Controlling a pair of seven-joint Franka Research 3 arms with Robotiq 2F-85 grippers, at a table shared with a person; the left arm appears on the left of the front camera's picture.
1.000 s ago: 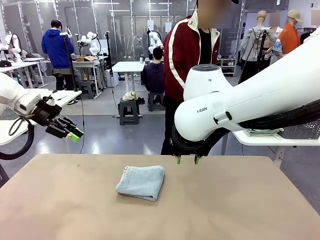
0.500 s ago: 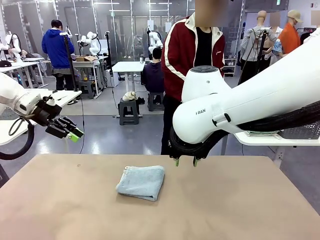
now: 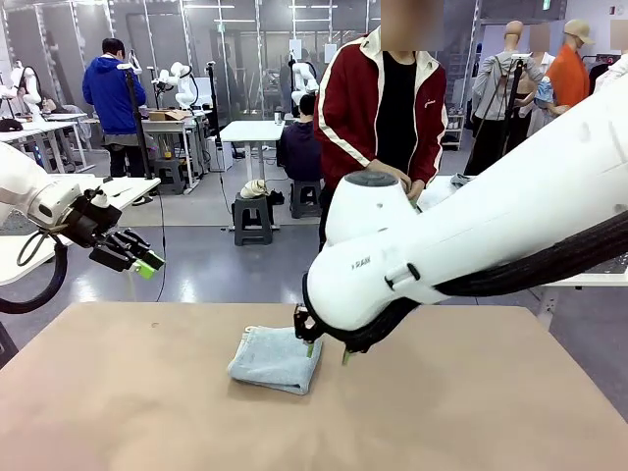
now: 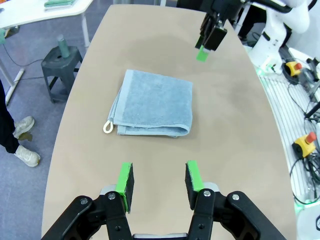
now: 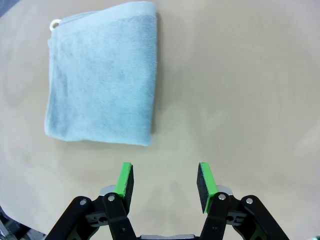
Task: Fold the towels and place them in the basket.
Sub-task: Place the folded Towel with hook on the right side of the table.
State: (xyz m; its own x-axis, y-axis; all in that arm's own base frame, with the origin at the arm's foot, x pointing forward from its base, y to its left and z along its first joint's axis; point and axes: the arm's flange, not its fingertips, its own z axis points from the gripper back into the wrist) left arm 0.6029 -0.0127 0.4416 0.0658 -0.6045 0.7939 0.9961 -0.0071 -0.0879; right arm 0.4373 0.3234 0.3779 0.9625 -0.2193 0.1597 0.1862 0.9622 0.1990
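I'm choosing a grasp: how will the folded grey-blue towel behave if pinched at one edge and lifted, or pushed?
The towel is soft terry folded into loose layers, so it will probably sag and may unfold when lifted by one edge. Its nap on the matte table probably grips, so a push may bunch it rather than slide it.

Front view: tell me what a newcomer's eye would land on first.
The big white right arm stretches in from the right, its open right gripper low over the table beside the folded grey-blue towel at mid-table. A red-jacketed person stands at the far side. The left gripper hangs open at the far left.
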